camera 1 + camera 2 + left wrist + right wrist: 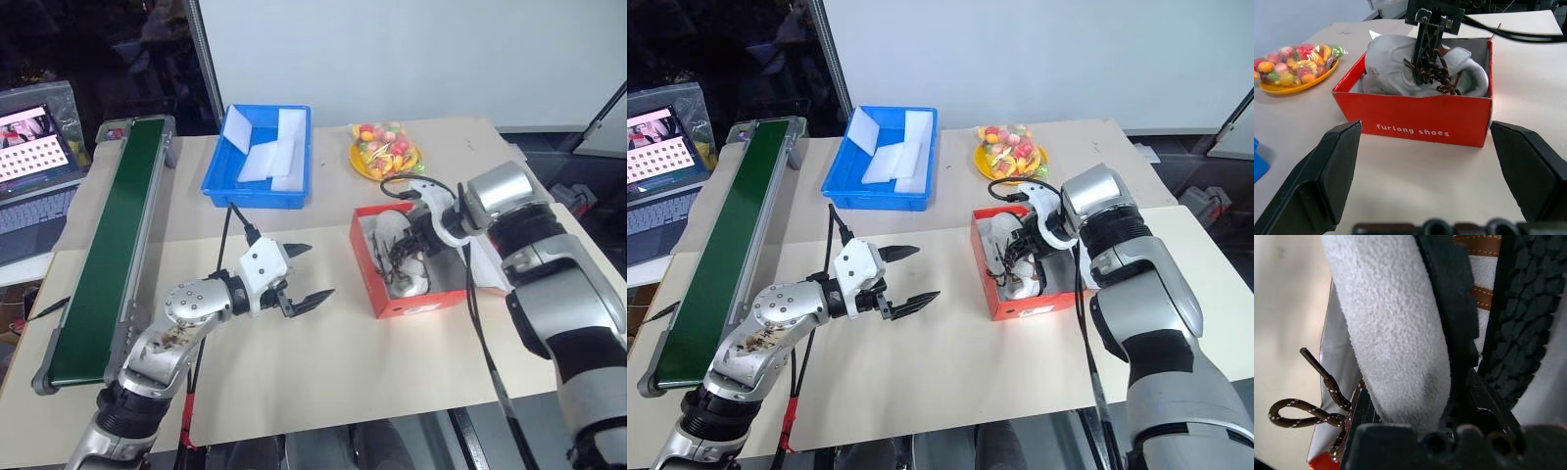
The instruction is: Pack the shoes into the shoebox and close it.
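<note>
While the right claw (1431,29) gripped a shoe (1400,68) down inside the red shoebox (1420,128) on the counter (392,362), it seemed wise to press it flat beside its mate before releasing. The left claw (302,272) hung wide open, well apart.

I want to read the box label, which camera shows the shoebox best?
The left wrist view: the shoebox faces it squarely, lettering legible, shoes inside. The eye views show it from above beside the right gripper; the right wrist view catches a red corner.
</note>
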Robot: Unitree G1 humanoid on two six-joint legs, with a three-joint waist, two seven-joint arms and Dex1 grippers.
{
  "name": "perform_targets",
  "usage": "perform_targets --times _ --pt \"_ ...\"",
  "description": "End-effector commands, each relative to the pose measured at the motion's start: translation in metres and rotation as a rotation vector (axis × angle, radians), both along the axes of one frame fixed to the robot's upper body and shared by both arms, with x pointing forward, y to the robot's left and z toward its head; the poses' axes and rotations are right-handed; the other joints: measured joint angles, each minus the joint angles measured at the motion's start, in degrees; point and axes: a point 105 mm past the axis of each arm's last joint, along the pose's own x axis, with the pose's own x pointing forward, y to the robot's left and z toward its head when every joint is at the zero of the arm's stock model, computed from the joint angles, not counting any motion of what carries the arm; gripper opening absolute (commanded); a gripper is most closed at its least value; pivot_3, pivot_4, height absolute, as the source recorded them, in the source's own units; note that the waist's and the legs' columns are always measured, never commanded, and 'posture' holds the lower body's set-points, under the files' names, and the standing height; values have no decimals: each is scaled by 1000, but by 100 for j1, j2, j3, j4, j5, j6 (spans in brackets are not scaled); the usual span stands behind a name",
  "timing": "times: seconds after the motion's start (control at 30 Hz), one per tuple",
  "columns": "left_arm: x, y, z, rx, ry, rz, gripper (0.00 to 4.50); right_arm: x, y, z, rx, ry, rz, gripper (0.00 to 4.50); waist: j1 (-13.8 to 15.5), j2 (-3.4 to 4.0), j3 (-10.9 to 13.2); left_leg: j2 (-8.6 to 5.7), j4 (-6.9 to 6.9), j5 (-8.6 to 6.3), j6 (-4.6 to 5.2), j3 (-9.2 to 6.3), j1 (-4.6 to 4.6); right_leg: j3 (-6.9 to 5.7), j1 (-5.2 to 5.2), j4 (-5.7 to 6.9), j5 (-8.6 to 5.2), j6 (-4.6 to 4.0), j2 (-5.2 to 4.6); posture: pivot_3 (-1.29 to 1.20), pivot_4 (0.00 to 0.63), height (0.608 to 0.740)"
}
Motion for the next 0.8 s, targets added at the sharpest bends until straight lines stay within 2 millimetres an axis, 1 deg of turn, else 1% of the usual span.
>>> perform_targets --times 0.03,0.1,0.17,0.37,0.47,0.5,0.6,0.7,0.73,0.77,0.8 --pt "-2 -3 10 -10 -42 -5 4478 7 -15 14 -26 -74 -17 1284 -1 0 0 0 1 0 0 0 0 0 0 0 0 0 0 0 150 740" --pt "-2 -3 10 -9 -42 -4 4478 8 -19 9 -48 -76 -18 1284 -1 0 0 0 1 0 0 1 0 0 0 1 0 0 0 0 150 740" --pt "0 -3 10 -9 -42 -1 4478 7 -15 4 -55 -62 8 1284 -1 0 0 0 1 0 0 0 1 0 1 2 0 0 0 0 150 740" --pt "0 -4 9 -15 -36 3 4478 0 20 -30 -110 7 163 1284 -35 3 -2 1 0 0 0 2 13 3 5 11 0 0 0 0 150 740" --pt "0 -6 9 -26 -32 5 4478 -2 32 -42 -105 32 187 1284 -20 3 -3 0 1 1 -2 1 14 3 5 15 0 0 0 0 150 740" --pt "0 -6 9 -29 -33 5 4478 -2 36 -46 -95 38 184 1284 -15 -10 -12 0 3 1 -2 1 15 3 5 16 0 0 0 0 150 740" --pt "-1 -8 10 -31 -35 1 4478 1 37 -55 -93 33 157 1284 -40 -24 -23 1 1 1 -3 1 35 3 23 15 0 0 0 0 150 740" --pt "-2 -9 10 -29 -36 -2 4478 11 33 -52 -71 -19 91 1284 -63 -25 -24 3 -2 0 -3 1 71 2 57 14 0 -1 4 0 150 740" --pt "-1 -9 10 -30 -36 -2 4500 13 32 -51 -64 -35 76 1909 -68 -25 -24 4 -4 0 -3 -1 90 1 78 12 -1 -1 5 0 150 740" --pt "-1 -9 10 -31 -36 -2 4500 16 34 -47 -40 -51 67 2072 -71 -24 -24 4 -5 -1 -2 0 104 1 92 10 -1 -1 5 0 150 740" --pt "-1 -9 11 -30 -37 -1 4500 18 35 -43 -24 -65 60 2427 -75 -23 -23 3 -5 -1 -2 0 107 2 94 9 -1 -1 5 0 150 740"
